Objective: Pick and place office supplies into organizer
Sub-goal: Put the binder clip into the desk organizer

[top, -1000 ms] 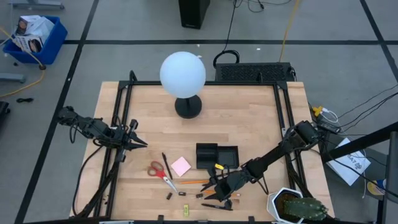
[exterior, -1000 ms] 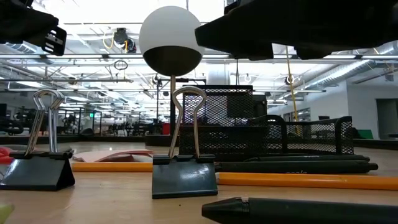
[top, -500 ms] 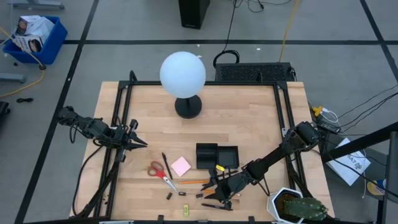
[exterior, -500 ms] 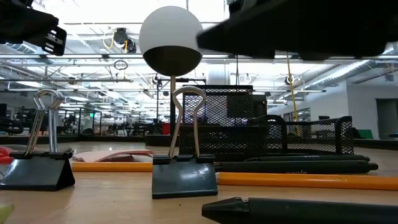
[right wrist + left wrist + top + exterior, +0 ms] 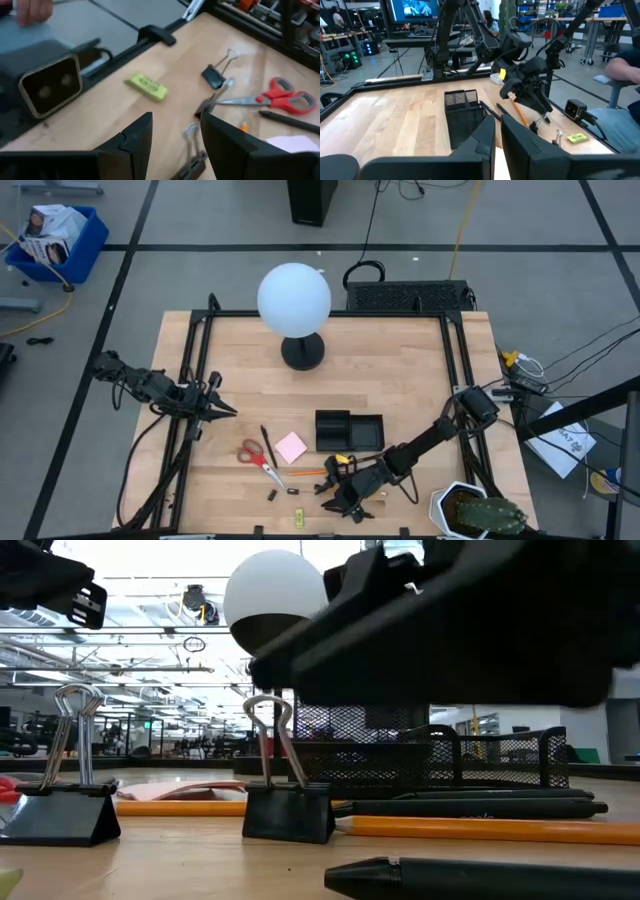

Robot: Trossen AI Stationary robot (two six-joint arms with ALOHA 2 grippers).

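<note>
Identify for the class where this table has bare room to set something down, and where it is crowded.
Bare wood spans the table between the globe lamp and the black organizer, and down the left side. The near edge is crowded: scissors, pink sticky-note pad, binder clips, pencils and the right gripper, open.

Right gripper (image 5: 172, 137) low over the wooden table (image 5: 120, 107), its two dark fingers (image 5: 135, 135) parted with a gap between them. In that gap, a binder clip (image 5: 190, 150) with silver wire handles, lying on the wood just beside the fingers; contact cannot be told. Farther off, a second black binder clip (image 5: 216, 74), handles up and tilted. Red-handled scissors (image 5: 272, 97) lie flat near it, blades pointing toward the clips. Yellow-green piece (image 5: 146, 86) sits alone, apart from the rest. Pink sticky-note pad (image 5: 295, 144) at the frame edge, a black pen (image 5: 290, 121) beside it. A small boxy camera (image 5: 47, 87) stands at the table's edge.
</note>
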